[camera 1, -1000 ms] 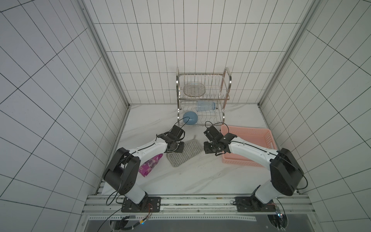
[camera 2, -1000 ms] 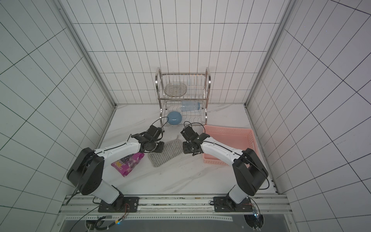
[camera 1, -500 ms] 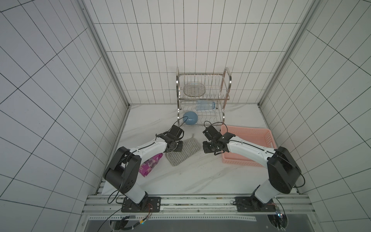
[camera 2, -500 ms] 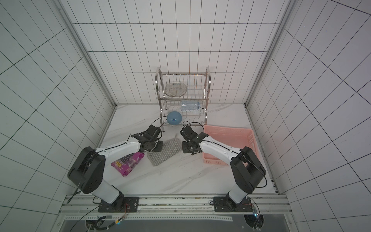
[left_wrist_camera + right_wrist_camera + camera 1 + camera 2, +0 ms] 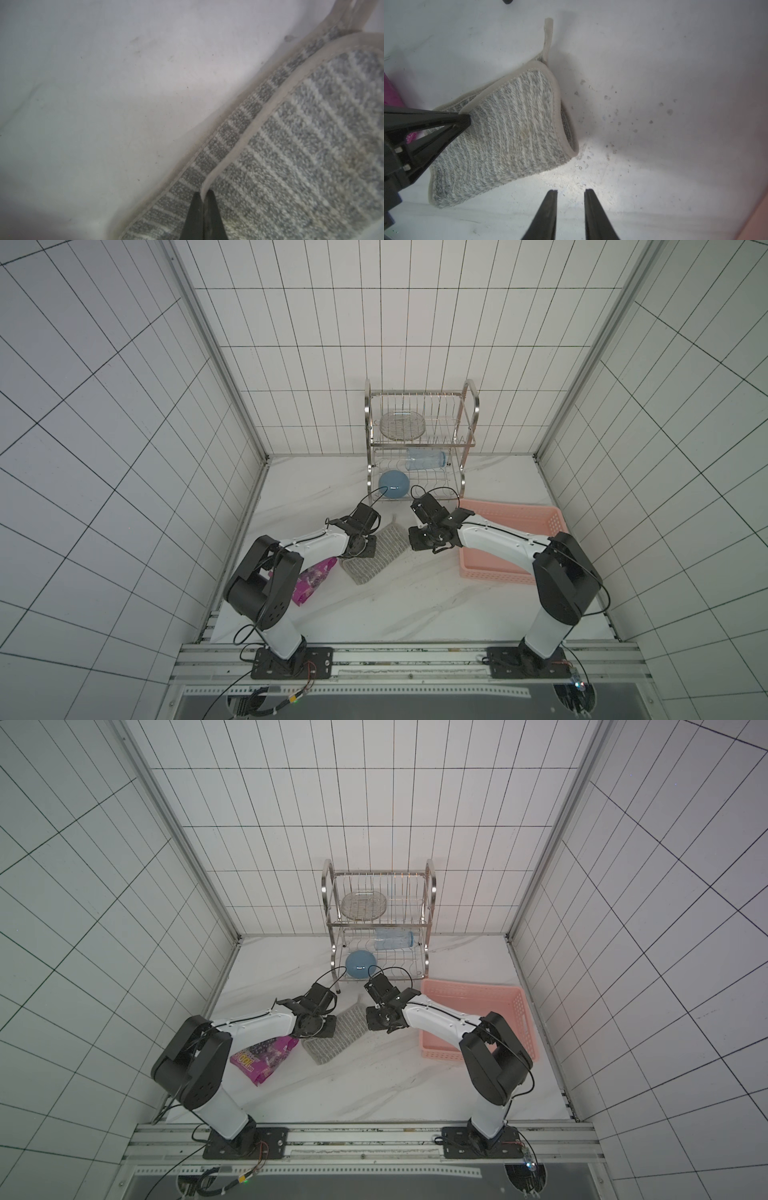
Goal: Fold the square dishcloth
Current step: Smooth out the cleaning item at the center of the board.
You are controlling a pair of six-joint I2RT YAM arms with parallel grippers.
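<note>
Marble-look table (image 5: 415, 597) carries everything: a wire rack (image 5: 419, 394) at the back, a pink basket (image 5: 515, 510) on the robot's right, and the cloth (image 5: 388, 547) between the arms. The cloth lies near the table's middle, doubled over on itself, with its top layer a little short of the lower edge. A magenta bag (image 5: 309, 583) lies just beside it, partly under the left arm.

The left gripper (image 5: 203, 200) is clenched on the top layer's hem. I judge it is steering that flap so the edges line up. The right gripper (image 5: 570, 199) hovers over bare table just beside the folded edge, its jaws parted with nothing between them. A hanging loop (image 5: 548, 31) sticks out from one corner.

In both top views the grippers' own bodies mask their tips. The left wrist view cuts the cloth off, so I cannot tell whether the layers' corners meet.
</note>
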